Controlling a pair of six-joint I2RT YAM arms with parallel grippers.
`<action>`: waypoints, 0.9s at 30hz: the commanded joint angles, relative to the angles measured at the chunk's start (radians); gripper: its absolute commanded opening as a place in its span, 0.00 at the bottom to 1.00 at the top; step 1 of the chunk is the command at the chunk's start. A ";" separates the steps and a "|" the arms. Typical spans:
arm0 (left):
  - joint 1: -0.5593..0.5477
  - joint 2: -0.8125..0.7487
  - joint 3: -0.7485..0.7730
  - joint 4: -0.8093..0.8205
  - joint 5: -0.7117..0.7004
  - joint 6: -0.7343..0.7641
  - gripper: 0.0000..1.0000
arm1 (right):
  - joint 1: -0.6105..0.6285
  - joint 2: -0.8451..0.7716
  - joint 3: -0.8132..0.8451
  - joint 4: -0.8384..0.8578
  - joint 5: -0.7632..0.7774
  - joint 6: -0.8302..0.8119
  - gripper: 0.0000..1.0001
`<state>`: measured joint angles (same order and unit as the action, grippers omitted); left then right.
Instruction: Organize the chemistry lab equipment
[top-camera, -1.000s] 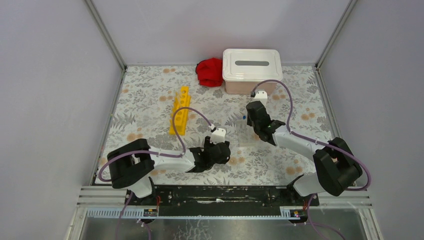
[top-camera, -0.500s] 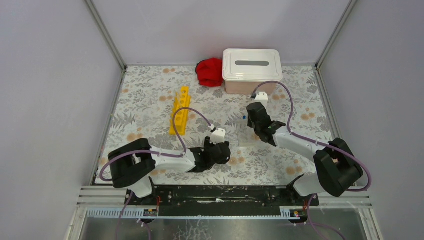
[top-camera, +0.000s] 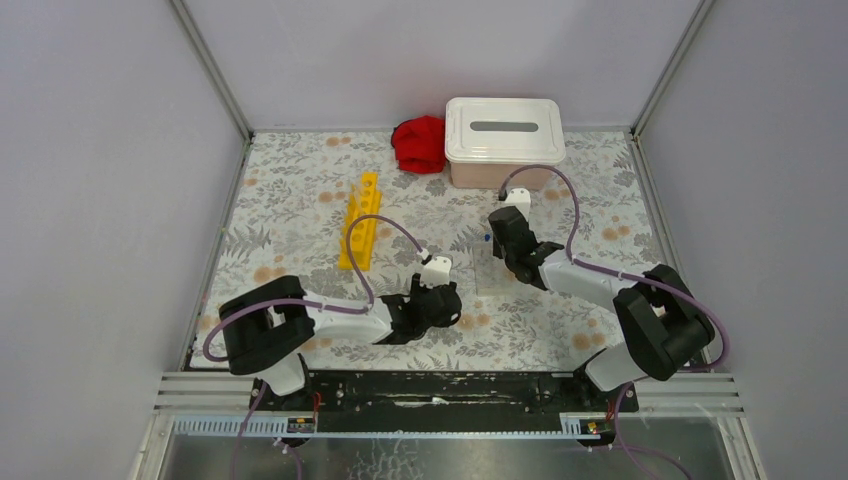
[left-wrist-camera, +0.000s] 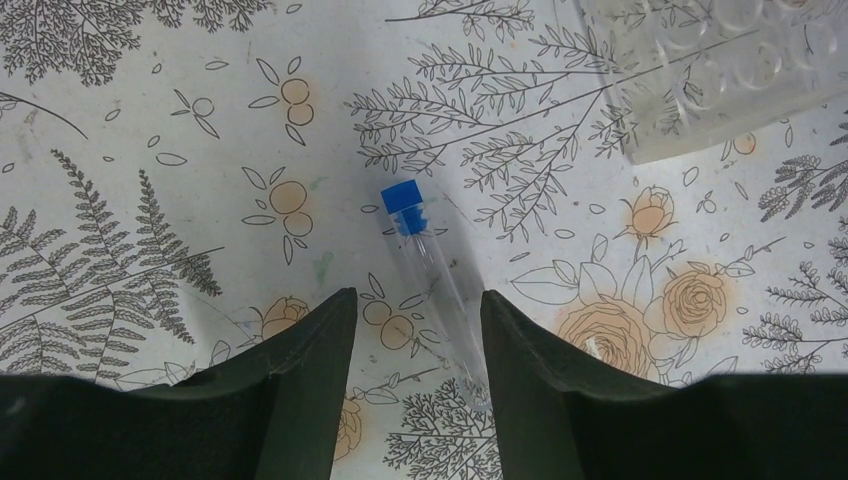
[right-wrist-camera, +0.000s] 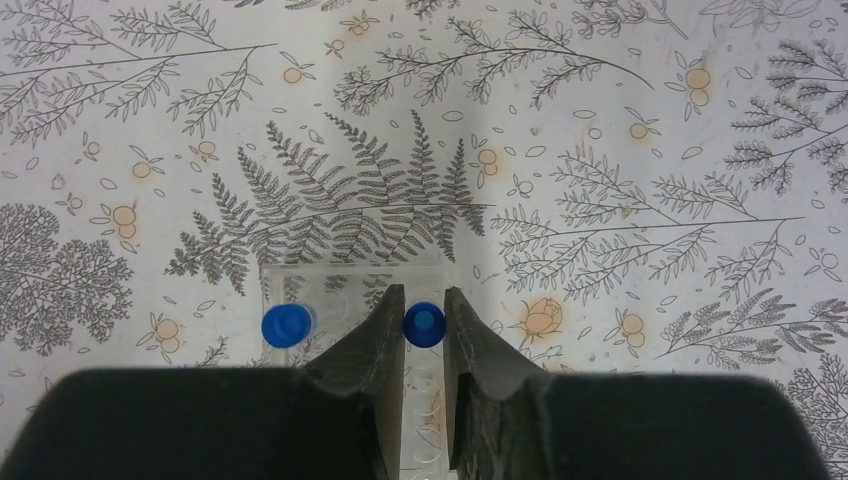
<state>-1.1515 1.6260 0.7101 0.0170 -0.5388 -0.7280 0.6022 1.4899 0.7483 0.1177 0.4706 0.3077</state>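
Bench (top-camera: 300, 200) has a fern-and-flower print cover, plain grey walls (top-camera: 100, 150) on 3 sides. Clear rack (right-wrist-camera: 350, 285) sits mid-bench. Yellow rack (top-camera: 360, 222) is well to its left in top view; white-lidded bin (top-camera: 503, 140) and red cloth (top-camera: 420, 143) are beyond it by the back wall. Right gripper (right-wrist-camera: 424, 300) is over the clear rack, pinching a blue-capped tube (right-wrist-camera: 423, 324); can't tell if it's seated. Second tube (right-wrist-camera: 288, 326) stands just beside. Left gripper (left-wrist-camera: 417, 297) is spread, straddling a lying tube (left-wrist-camera: 435, 270) near the rack, w/o contact. Rack is cut off in left wrist view, barely visible from top.
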 joint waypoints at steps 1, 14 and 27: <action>0.011 0.020 0.004 0.047 -0.004 -0.010 0.54 | -0.006 0.015 0.002 -0.012 -0.012 0.008 0.01; 0.018 0.046 0.016 0.051 0.008 -0.010 0.24 | -0.005 -0.008 -0.004 -0.009 -0.005 0.001 0.39; 0.019 -0.015 0.007 0.011 -0.026 0.014 0.07 | -0.004 -0.118 0.020 -0.060 0.009 -0.006 0.53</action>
<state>-1.1378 1.6478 0.7181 0.0502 -0.5381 -0.7296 0.6014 1.4345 0.7456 0.0788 0.4595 0.3088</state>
